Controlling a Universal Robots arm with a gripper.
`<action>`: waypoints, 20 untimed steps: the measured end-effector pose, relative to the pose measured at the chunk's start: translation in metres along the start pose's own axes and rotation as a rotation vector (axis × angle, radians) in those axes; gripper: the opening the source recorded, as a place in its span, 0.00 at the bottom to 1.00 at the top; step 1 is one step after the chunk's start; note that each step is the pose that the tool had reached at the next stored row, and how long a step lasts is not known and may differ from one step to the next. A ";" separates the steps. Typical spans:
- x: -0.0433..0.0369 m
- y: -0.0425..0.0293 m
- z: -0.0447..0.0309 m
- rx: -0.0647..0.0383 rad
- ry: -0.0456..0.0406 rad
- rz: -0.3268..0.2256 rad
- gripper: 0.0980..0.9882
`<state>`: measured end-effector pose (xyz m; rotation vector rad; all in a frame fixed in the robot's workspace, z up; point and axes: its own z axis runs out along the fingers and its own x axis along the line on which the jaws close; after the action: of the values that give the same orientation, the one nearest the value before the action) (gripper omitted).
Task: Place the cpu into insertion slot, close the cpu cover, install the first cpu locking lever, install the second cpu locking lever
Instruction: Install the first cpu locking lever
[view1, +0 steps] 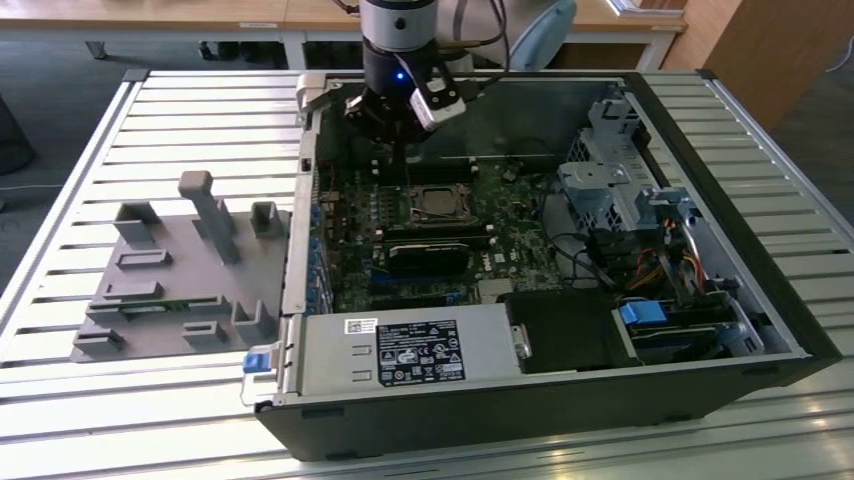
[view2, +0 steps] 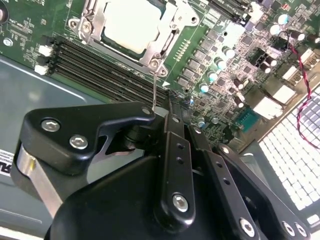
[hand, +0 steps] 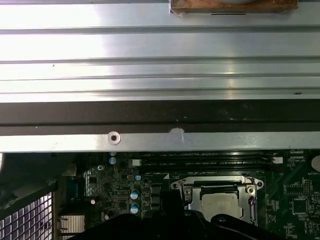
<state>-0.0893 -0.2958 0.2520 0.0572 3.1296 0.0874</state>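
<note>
On the exterior view's left, a matte grey moulded fixture (view1: 174, 270) with upright pegs sits on the ribbed aluminium worktop (view1: 200, 100), well off to the side of the claw (view1: 396, 140). The claw hangs inside the open black computer case (view1: 534, 410), over the far edge of the green circuit board (view2: 25, 30). Just ahead of it lies the insertion slot (view1: 461, 210), a square with a metal rim. The cpu (view2: 131, 22) is seated flat in it, its dull silver top facing up and its edges square to the socket. The cpu cover (view2: 92, 17), a thin bright steel frame, lies down around the chip. A thin wire locking lever (view2: 156, 87) runs lengthwise from the socket's corner to the claw's tip (view2: 157, 114). The claw is clenched, with nothing in it. Long black memory slots (view2: 100, 65) lie between socket and claw.
</note>
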 end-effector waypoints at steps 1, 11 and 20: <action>-0.0007 0.0000 0.0001 0.000 -0.0001 0.000 0.01; -0.0164 0.0006 0.0011 0.000 0.0003 0.000 0.01; -0.0270 0.0010 0.0025 -0.038 0.0016 0.000 0.01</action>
<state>-0.0623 -0.2957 0.2498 0.0576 3.1283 0.1476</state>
